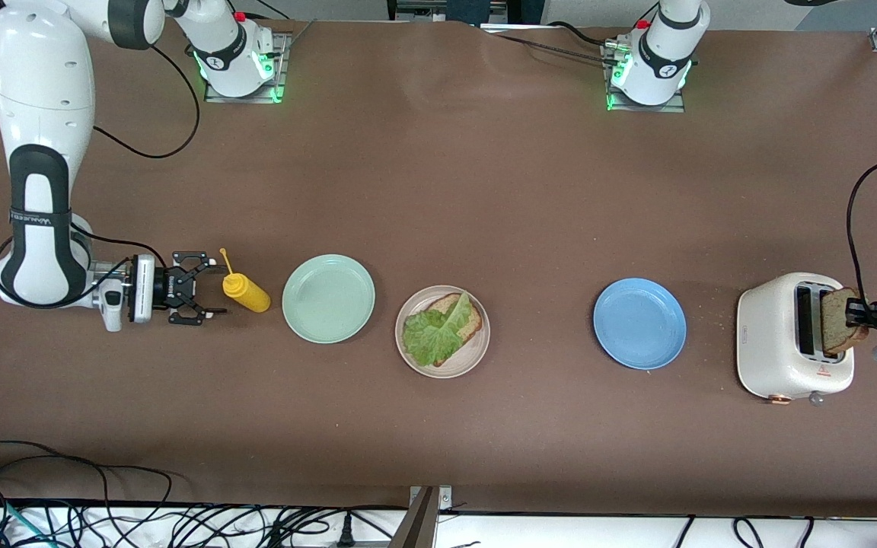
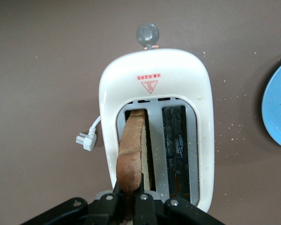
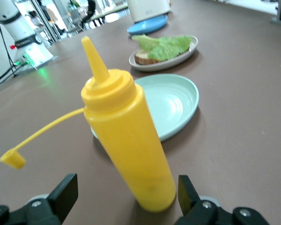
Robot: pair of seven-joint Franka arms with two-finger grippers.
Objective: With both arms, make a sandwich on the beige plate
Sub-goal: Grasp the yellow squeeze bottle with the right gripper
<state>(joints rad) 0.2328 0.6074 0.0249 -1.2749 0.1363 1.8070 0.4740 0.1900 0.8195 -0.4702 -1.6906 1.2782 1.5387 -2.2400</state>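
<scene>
Left tool [image 2: 129, 199] is clamped narrow on the top edge of the bread slice [image 2: 132, 150] standing in one slot of the toaster [image 1: 777, 342], at the left arm's end of the tabletop [image 1: 484, 190]. Step in hand looks like pulling the second slice; next it needs a straight lift clear of the slot, then a carry to the beige plate [image 1: 476, 354] mid-tabletop, where the first slice [image 1: 467, 323] lies under lettuce [image 1: 431, 335]. Right tool [image 1: 202, 288] sits low with jaws wide, just short of the yellow squeeze bottle [image 3: 126, 140], beside the mint plate [image 1: 328, 298]. The blue plate [image 1: 639, 323] sits between the beige plate and the toaster.
</scene>
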